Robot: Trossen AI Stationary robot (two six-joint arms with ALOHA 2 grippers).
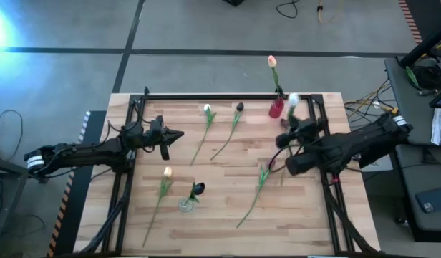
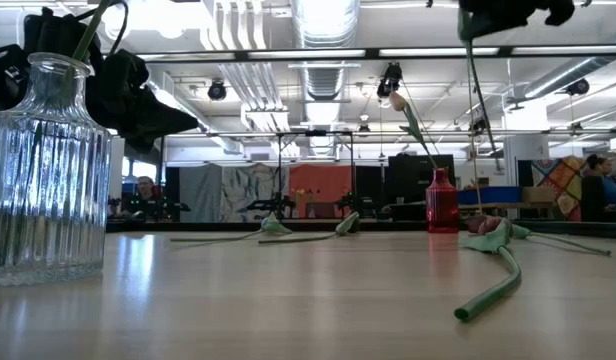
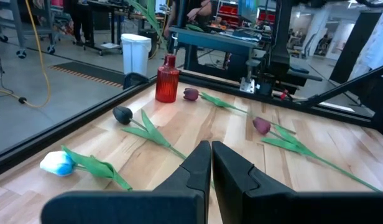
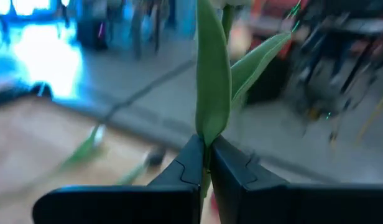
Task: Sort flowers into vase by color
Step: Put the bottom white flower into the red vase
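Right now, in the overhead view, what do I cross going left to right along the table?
Left gripper → peach tulip → clear glass vase → white tulip → dark tulip → red vase → right gripper, shut on a white tulip's stem.

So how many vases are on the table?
2. The red vase stands at the far edge, with a peach tulip in it; the clear vase stands near the front, with a dark tulip.
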